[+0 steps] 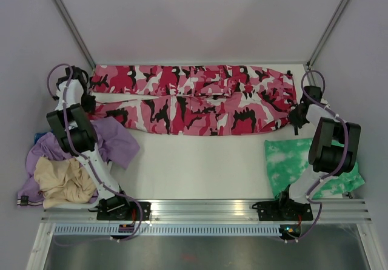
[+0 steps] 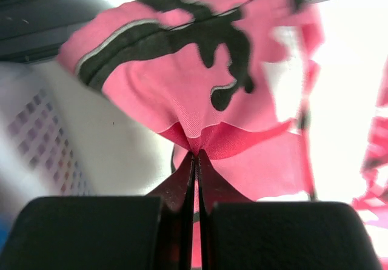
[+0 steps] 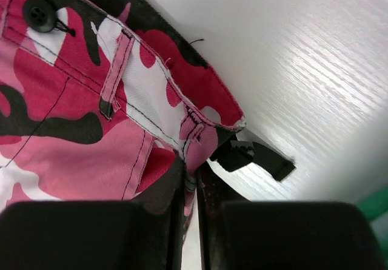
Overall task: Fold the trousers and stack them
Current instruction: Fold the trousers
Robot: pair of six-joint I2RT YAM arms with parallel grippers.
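Note:
The camouflage trousers (image 1: pixel 194 100) lie stretched across the far side of the table, legs pointing left and waist at the right. My left gripper (image 1: pixel 90 103) is shut on the leg end; in the left wrist view the jaws (image 2: pixel 195 158) pinch a fold of pink cloth (image 2: pixel 182 70). My right gripper (image 1: pixel 296 113) is closing on the waist end; in the right wrist view the jaws (image 3: pixel 193 164) pinch the waistband (image 3: pixel 151 94) by a belt loop, a black strap (image 3: pixel 254 158) hanging beside them.
A green-and-white tie-dye garment (image 1: pixel 291 161) lies at the right by the right arm's base. A pile of lilac (image 1: pixel 115 139) and beige (image 1: pixel 60 179) clothes sits at the left. The table's metal rail (image 1: pixel 200 209) runs along the near edge.

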